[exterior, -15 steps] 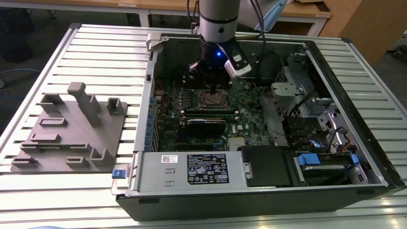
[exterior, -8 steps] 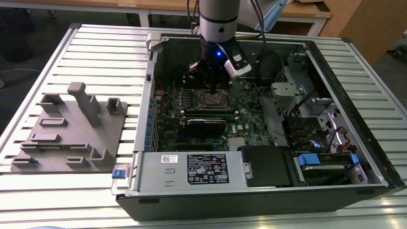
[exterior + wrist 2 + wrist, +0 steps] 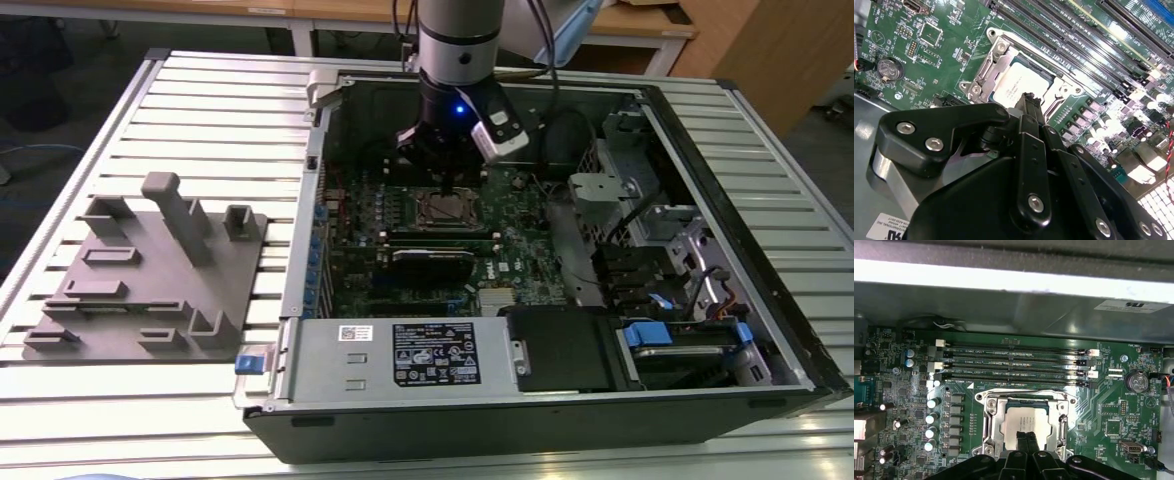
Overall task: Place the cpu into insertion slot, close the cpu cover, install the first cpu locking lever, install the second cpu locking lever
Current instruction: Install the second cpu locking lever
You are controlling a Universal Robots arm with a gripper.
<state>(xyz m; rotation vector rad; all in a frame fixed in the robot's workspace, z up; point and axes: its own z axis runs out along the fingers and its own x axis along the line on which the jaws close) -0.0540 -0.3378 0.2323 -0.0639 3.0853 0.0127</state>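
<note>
The arm (image 3: pixel 461 25) is a silver-grey cylinder with a black band at the wrist; below it a black housing carries a small blue light (image 3: pixel 459 110) and a white-faced box; the gripper (image 3: pixel 1029 107) is matte black, its linkages pinned with silver screws (image 3: pixel 906 128).

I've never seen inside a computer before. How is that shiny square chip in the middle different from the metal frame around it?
The cpu is a solid, flat, pale silver-grey square; the cpu cover is a thin shiny frame with a big square window. The cpu lies inside that window, the cover rings it. Both are metal-faced, square and lie flat on the green board.
</note>
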